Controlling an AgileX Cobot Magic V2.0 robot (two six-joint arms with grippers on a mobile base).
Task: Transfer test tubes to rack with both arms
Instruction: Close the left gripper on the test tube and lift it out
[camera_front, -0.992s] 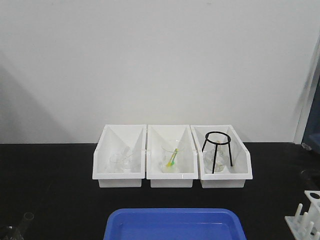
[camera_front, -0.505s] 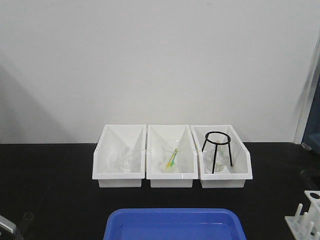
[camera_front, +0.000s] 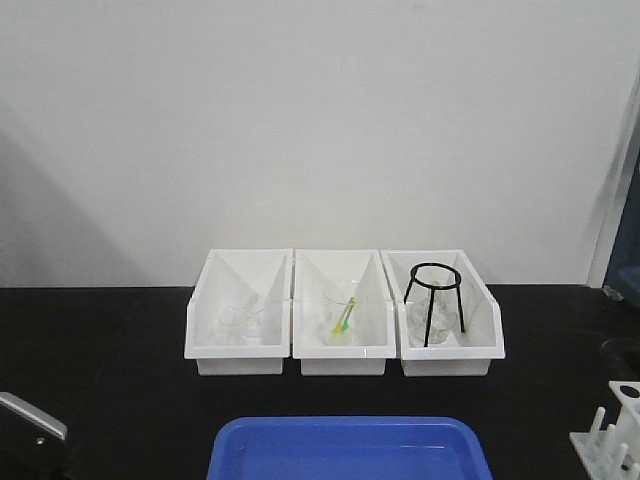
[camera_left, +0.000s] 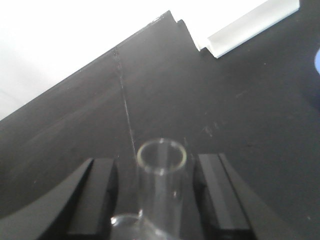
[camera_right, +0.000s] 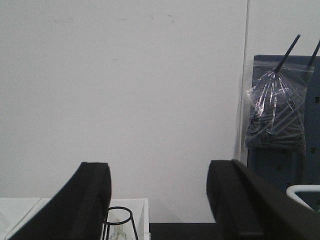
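Note:
A clear test tube stands upright between the fingers of my left gripper, its open rim level with the fingertips. The jaws are open, with a dark gap showing on each side of the glass, wider on the left. A second curved bit of glass shows low beside the tube. In the front view only the left arm's silver wrist module shows, at the bottom left, and it hides the tube. The white rack stands at the bottom right edge. My right gripper hangs open in the air, holding nothing.
Three white open-front bins stand in a row at the back of the black table; the right one holds a black tripod. A blue tray lies at the front middle. A bagged bundle hangs on the right wall.
The left arm's wrist module has moved into the front view at the bottom left, covering the tube rim that showed there a second ago.

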